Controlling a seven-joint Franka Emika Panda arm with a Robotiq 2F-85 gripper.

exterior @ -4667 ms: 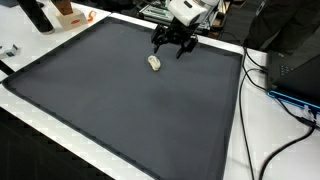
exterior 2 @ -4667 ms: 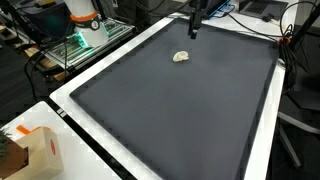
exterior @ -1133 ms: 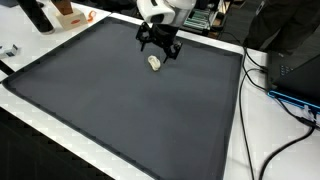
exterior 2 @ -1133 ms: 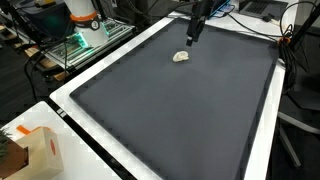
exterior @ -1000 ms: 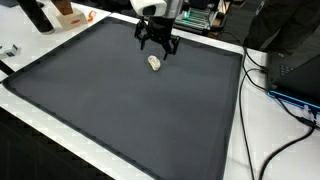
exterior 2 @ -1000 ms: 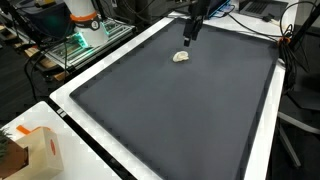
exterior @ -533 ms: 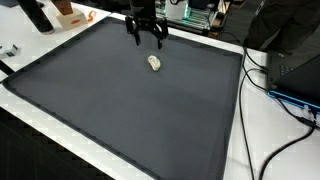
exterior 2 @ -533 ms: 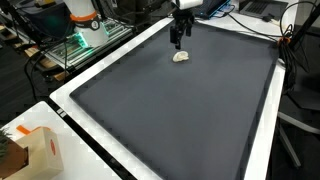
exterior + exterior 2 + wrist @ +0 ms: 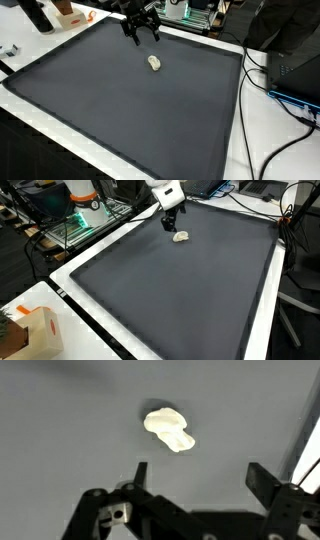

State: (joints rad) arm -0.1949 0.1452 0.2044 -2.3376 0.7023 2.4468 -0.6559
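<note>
While the gripper (image 9: 141, 36) is held empty, jaws spread wide, over the dark mat (image 9: 120, 110) near its far edge, the small pale lump (image 9: 154, 63) is seen lying nearby, further in; its long axis is slanted across the wrist view.

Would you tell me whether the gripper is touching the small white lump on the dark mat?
Apart. In the wrist view, bare dark mat separates the open gripper from the white lump lying beyond its fingertips.

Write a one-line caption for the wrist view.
Open gripper above a grey mat, with a small pale lump lying free just ahead of it.
</note>
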